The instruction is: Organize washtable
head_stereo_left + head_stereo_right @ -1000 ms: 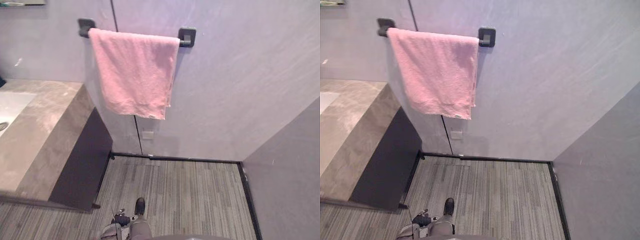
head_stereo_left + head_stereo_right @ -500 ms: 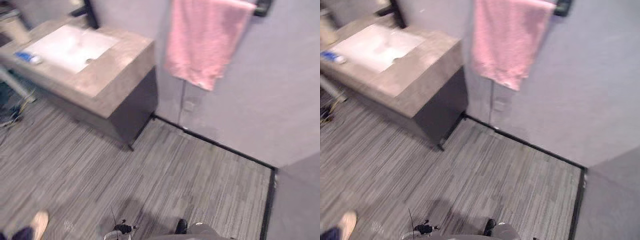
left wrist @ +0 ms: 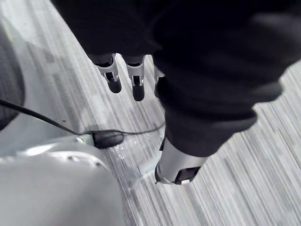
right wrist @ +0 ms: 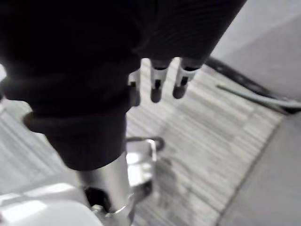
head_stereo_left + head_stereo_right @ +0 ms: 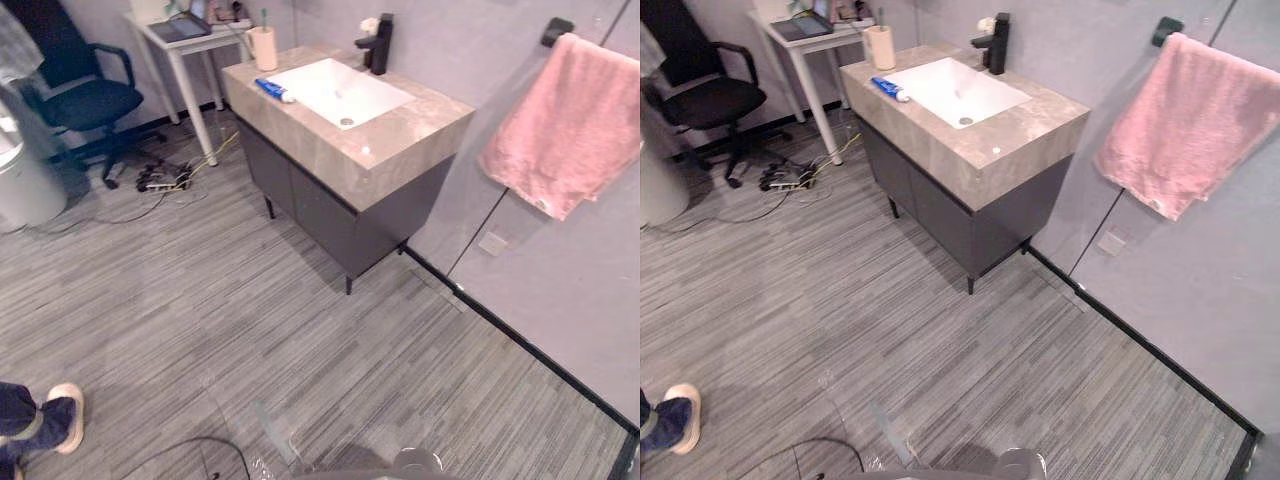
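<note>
Sink counter is being faced from well apart; a square approach toward tube is being advised; left hand, right hand being held slack, empty.

Open grey striped floor lay before the dark cabinet's beige stone top, its near-right margin beside the white basin bare, while a blue tube, beige cup and black tap crowded its left and far edges and a pink towel hung further right.
</note>
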Motion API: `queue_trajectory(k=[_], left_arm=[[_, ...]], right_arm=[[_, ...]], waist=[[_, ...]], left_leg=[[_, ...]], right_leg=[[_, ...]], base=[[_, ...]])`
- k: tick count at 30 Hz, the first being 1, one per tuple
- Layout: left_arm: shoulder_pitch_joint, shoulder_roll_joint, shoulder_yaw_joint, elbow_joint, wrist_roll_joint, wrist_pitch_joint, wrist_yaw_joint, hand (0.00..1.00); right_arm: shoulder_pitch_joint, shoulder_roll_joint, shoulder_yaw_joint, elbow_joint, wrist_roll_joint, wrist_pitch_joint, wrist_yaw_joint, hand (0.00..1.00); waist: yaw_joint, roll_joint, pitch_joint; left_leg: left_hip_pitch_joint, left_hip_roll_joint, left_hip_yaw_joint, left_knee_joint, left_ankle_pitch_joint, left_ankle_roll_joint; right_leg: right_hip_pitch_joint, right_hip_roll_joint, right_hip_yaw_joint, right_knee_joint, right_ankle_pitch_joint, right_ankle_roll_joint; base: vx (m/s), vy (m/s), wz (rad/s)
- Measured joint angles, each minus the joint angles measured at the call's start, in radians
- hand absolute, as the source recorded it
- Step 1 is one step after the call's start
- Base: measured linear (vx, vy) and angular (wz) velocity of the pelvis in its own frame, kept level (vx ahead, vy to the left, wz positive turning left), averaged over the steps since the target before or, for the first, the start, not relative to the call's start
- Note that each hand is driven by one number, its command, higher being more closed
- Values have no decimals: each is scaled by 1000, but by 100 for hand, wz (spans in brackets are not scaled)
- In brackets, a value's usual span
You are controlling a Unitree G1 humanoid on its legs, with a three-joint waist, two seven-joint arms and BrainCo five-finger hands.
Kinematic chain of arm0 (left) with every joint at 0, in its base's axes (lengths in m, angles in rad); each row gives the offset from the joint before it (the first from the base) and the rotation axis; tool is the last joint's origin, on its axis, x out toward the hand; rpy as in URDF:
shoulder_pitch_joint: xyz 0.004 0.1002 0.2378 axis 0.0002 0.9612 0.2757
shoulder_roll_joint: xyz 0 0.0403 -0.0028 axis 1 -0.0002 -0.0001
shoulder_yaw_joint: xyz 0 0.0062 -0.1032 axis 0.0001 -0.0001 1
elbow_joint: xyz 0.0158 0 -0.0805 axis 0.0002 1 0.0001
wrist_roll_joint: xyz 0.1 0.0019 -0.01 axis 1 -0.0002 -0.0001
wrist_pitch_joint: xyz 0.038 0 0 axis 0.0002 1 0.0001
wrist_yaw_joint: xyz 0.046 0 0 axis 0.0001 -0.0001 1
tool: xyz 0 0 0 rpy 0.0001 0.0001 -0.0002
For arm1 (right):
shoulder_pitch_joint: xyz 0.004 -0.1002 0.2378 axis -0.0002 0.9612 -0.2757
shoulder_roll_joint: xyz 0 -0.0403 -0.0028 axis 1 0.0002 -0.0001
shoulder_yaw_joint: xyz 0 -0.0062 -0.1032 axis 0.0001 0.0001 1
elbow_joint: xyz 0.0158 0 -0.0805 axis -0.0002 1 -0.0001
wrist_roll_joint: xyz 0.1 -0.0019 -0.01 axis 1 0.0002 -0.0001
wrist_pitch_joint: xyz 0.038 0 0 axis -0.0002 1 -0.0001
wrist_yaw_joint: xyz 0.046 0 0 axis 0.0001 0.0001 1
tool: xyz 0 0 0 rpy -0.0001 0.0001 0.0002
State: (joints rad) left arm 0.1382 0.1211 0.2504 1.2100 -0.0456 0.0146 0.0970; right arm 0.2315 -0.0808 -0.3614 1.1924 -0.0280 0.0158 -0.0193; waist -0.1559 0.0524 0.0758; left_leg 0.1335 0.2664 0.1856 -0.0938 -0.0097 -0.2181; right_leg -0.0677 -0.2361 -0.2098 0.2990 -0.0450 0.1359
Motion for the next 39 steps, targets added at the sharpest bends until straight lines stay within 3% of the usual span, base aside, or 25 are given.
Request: queue_trajectory(k=[2,3,4,6,8,12,17,24,25,26,27,28,29,30,31,32,33,34,35,36,37,38,39], left_arm=[[23,-10,12,0,3,3,-1,0],[31,-1,34,1,19,5,-3,0],[32,-25,56,7,20,8,5,0],[22,-31,65,7,21,14,6,0],[17,-43,80,6,19,19,13,0],[18,-55,106,7,16,17,15,0],[24,-21,104,9,-22,8,15,0],[24,-10,94,6,-23,-2,14,0],[30,-10,95,5,-23,-3,14,0],[34,-10,95,3,-23,-3,13,0],[39,-13,92,-2,-22,0,5,0],[40,-17,94,-2,-22,0,5,0],[40,-26,98,-3,-22,0,4,0],[35,-35,105,-6,-21,-2,-1,0],[39,-36,113,-8,-22,-1,-2,0],[38,-26,129,-9,-21,-3,5,0],[36,-25,138,-9,-21,-2,4,0],[31,-21,169,-20,-20,-2,1,0],[31,-17,193,-32,-18,-1,-6,0],[24,-39,239,-55,-17,3,-9,0],[37,-79,266,-67,-17,0,-10,0],[46,-91,272,-66,-16,2,-9,0],[52,-93,272,-66,-9,9,-11,0]], right_arm=[[-4,-9,17,-4,-2,2,0,0],[-11,-7,28,-8,-15,-5,1,0],[-42,-16,29,-13,-34,-10,2,0],[-61,-25,48,-20,-62,-12,1,0],[-62,-24,63,-3,-71,-14,2,0],[-71,-12,14,20,-82,-14,0,0],[-91,-1,-4,66,-83,-14,1,0],[-119,14,-37,119,-100,-7,-8,0],[-113,20,-64,119,-100,-7,-8,0],[-113,22,-73,117,-99,-8,-8,0],[-116,14,-74,114,-99,-9,-8,0],[-120,10,-72,110,-98,-10,-7,0],[-116,7,-72,94,-88,-13,-4,0],[-114,11,-70,92,-82,-14,-3,0],[-116,19,-65,88,-79,-13,-2,0],[-118,26,-40,80,-77,-21,3,0],[-118,29,-39,79,-76,-22,3,0],[-115,51,-32,78,-62,-22,2,0],[-102,72,-21,76,-57,-22,1,0],[-95,70,-3,54,-55,-25,5,0],[-85,38,43,13,-55,-29,5,0],[-82,25,66,-7,-55,-30,5,0],[-58,14,92,-12,-52,-31,5,0]], waist=[[4,9,0],[5,-19,3],[6,-19,11],[2,-16,9],[4,-22,9],[5,-28,5],[12,-70,-7],[62,-111,-20],[63,-134,-24],[65,-143,-30],[69,-132,-23],[68,-129,-12],[59,-115,5],[66,-79,13],[69,-79,14],[67,-99,25],[66,-105,28],[64,-135,37],[57,-161,35],[65,-165,58],[81,-115,90],[95,-74,94],[99,-74,60]], left_leg=[[-16,16,-39,0,16,-7],[-33,12,-52,-1,24,-14],[-55,20,-60,-7,51,15],[-74,-27,-56,5,52,25],[-84,-28,-60,-2,73,51],[-106,-25,-84,-8,81,37],[-123,-31,-105,-9,93,21],[-123,-53,-107,-9,86,29],[-120,-85,-106,-9,62,56],[-112,-111,-109,-4,60,60],[-95,-136,-133,-9,48,78],[-81,-138,-145,-9,41,86],[-50,-125,-173,-9,31,101],[-23,-94,-183,-9,20,108],[-18,-71,-186,-9,10,109],[-15,-58,-206,-10,-4,127],[-16,-60,-209,-10,-6,130],[-14,-80,-212,-10,-21,142],[-4,-113,-208,16,-29,134],[-74,-118,-200,205,-104,123],[-130,-77,-182,385,-194,83],[-124,-63,-174,407,-233,76],[-108,-60,-176,363,-242,67]], right_leg=[[4,38,77,11,-83,-18],[15,55,129,-45,-168,6],[4,77,129,-47,-171,6],[-8,76,129,-45,-169,-3],[7,83,91,-42,-161,-15],[20,84,60,-59,-156,-14],[50,83,45,-98,-134,-20],[81,61,32,-123,-126,-20],[81,33,20,-108,-141,-28],[79,14,21,-90,-146,-34],[53,-5,41,5,-146,-53],[37,-6,56,72,-137,-86],[-7,11,89,218,-84,-179],[-53,44,122,270,-105,-172],[-77,93,137,234,-144,-147],[-124,166,161,108,-136,-116],[-130,172,162,83,-131,-107],[-130,178,164,-36,-126,-83],[-140,160,173,-56,-102,-69],[-143,127,144,-4,-66,-61],[-142,135,112,63,-64,-65],[-141,144,113,97,-65,-69],[-149,149,114,104,-71,-73]], base=[[-79,-154,49],[-115,-212,29],[-134,-204,33],[-75,-95,32],[-22,-73,46],[4,-15,28],[35,34,18],[-15,35,8],[-35,73,22],[38,129,13],[52,113,6],[50,119,30],[30,70,34],[51,29,23],[28,-33,13],[-3,-70,18],[0,-89,49],[25,-77,47],[89,-72,60],[68,-34,18],[64,-20,-19],[55,-31,-41],[253,-74,-4]])
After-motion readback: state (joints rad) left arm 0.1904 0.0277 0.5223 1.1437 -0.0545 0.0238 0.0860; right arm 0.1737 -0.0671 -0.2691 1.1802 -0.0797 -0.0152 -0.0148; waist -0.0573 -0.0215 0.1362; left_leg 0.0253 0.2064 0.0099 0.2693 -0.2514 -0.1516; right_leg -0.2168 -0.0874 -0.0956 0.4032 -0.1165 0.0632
